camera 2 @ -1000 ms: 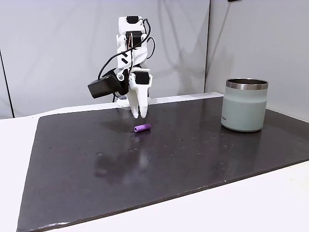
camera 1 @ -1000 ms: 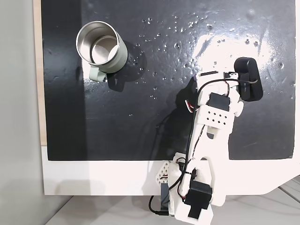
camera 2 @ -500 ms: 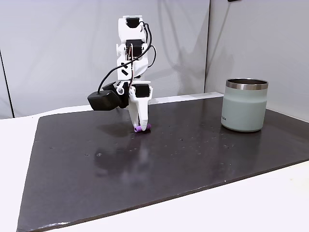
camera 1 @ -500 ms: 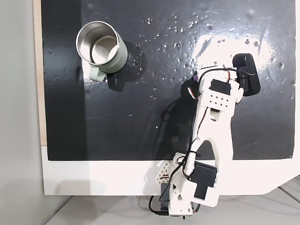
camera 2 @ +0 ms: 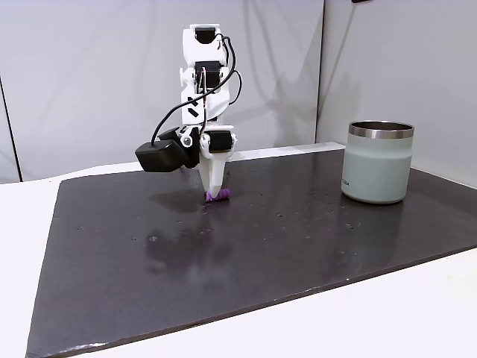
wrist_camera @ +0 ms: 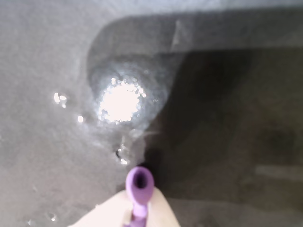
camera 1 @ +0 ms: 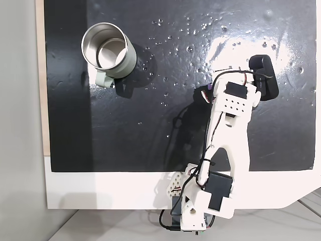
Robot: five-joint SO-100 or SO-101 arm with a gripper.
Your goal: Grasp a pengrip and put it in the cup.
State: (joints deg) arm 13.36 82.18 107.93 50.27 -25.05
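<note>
The pengrip (camera 2: 220, 198) is a tiny purple tube lying on the black mat (camera 2: 298, 246), left of centre in a fixed view. My gripper (camera 2: 215, 195) points straight down with its white fingertips closed on it at mat level. In the wrist view the pengrip (wrist_camera: 139, 182) sticks out end-on from between the two pale fingers (wrist_camera: 161, 213), its hollow end facing the camera. From above, a bit of purple pengrip (camera 1: 204, 93) peeks out beside the arm's wrist. The cup (camera 1: 108, 52) stands upright at the far left of that view, handle (camera 1: 103, 79) toward the arm's side; the cup (camera 2: 377, 162) is well apart from the gripper.
The mat lies on a white table (camera 1: 100, 191) whose near edge runs by the arm's base (camera 1: 200, 211). The black wrist camera (camera 2: 159, 155) juts out to the gripper's right. Grey walls stand behind. Bare mat lies between gripper and cup.
The gripper has dropped from just above and behind the pengrip down to the mat, and its fingers have closed on the pengrip. The cup has not moved.
</note>
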